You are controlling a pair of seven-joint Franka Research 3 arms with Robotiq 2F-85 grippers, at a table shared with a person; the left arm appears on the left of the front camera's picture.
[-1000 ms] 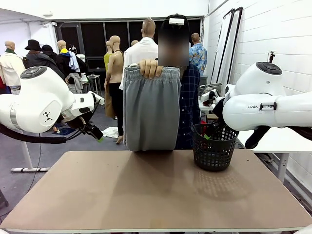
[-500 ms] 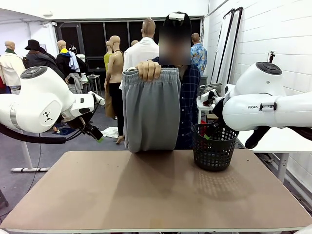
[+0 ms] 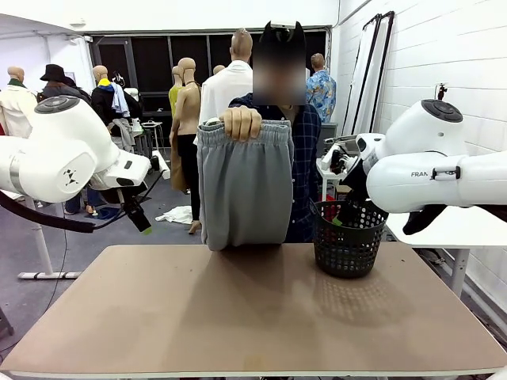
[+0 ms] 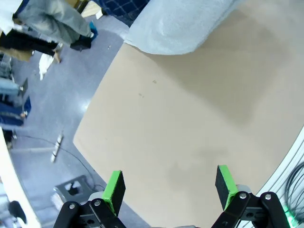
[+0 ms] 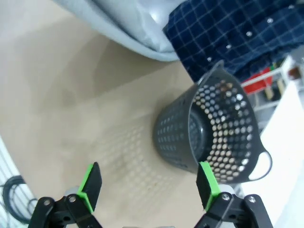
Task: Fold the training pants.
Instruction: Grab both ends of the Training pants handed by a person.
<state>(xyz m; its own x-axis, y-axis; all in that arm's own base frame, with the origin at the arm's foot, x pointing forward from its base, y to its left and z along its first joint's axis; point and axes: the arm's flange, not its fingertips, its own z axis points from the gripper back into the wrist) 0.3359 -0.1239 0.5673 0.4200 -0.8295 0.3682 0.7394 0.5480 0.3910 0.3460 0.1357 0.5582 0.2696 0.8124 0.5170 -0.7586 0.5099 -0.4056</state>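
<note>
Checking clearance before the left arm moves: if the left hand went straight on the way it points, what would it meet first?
Most likely the bare table: the open left hand points down at it. The training pants hang farther off, clear of that line as far as the wrist view shows.

Robotics lab hall: brown work table [image 3: 238, 317], white block wall [image 3: 451, 47], grey floor [image 3: 20, 253].

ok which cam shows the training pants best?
Front view: the training pants hang in full view from the person's hand. Each wrist view catches the lower end alone, at the frame's top.
</note>
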